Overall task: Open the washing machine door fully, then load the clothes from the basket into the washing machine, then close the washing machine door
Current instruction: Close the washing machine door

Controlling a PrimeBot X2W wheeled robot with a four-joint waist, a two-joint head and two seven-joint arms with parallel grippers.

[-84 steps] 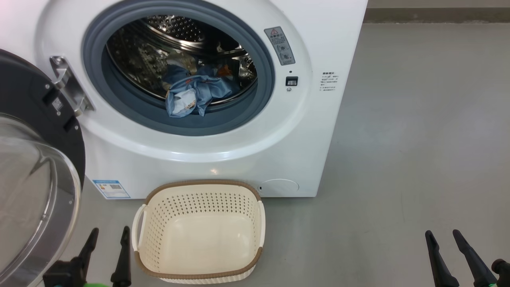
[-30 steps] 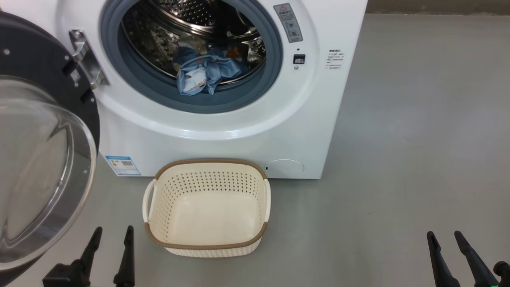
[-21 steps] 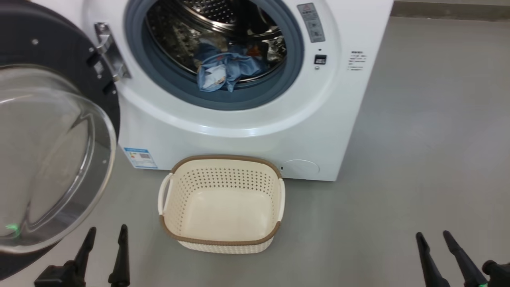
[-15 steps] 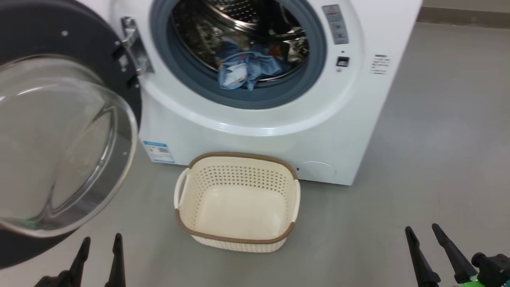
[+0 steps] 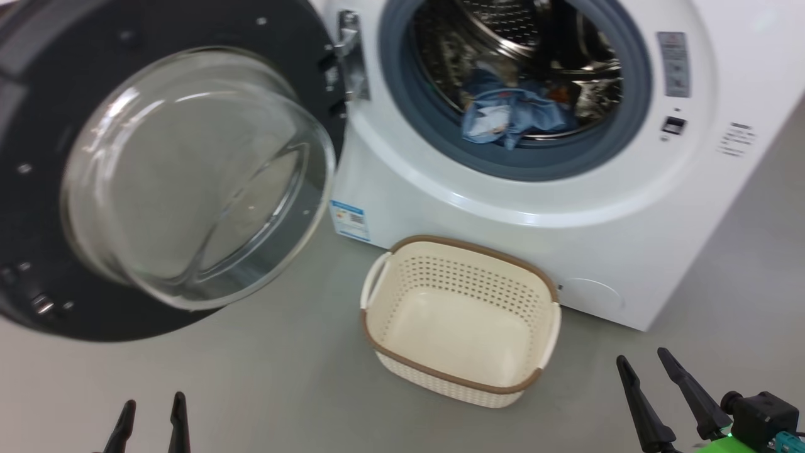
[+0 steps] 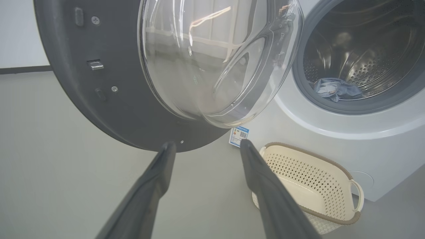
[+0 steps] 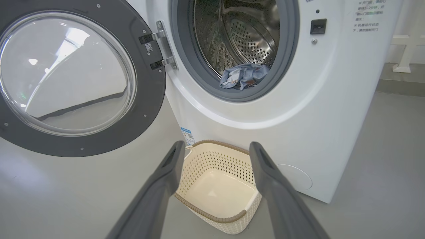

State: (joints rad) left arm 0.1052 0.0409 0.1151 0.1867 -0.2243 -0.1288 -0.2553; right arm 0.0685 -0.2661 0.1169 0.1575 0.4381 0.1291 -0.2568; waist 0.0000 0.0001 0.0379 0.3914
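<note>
The washing machine (image 5: 566, 251) (image 6: 348, 146) (image 7: 325, 99) stands with its door (image 5: 188, 176) (image 6: 186, 63) (image 7: 73, 76) swung wide open to the left. The clothes (image 5: 512, 119) (image 6: 335, 89) (image 7: 244, 76), a light blue bundle, lie at the front of the steel drum. On the floor before the machine sits the basket (image 5: 462, 321) (image 6: 308, 186) (image 7: 217, 187), with nothing in it. My left gripper (image 5: 152, 412) (image 6: 206, 146) is open, low at the left, short of the door's lower rim. My right gripper (image 5: 644, 365) (image 7: 215, 146) is open to the right of the basket, holding nothing.
Grey floor (image 5: 283, 390) spreads left and right of the machine. A blue sticker (image 5: 349, 220) marks the machine's lower left front. A white frame (image 7: 406, 49) stands beyond the machine's right side by the wall.
The head camera has turned left, so the machine and basket shifted right in view and more of the door now shows. Both grippers stay open and low.
</note>
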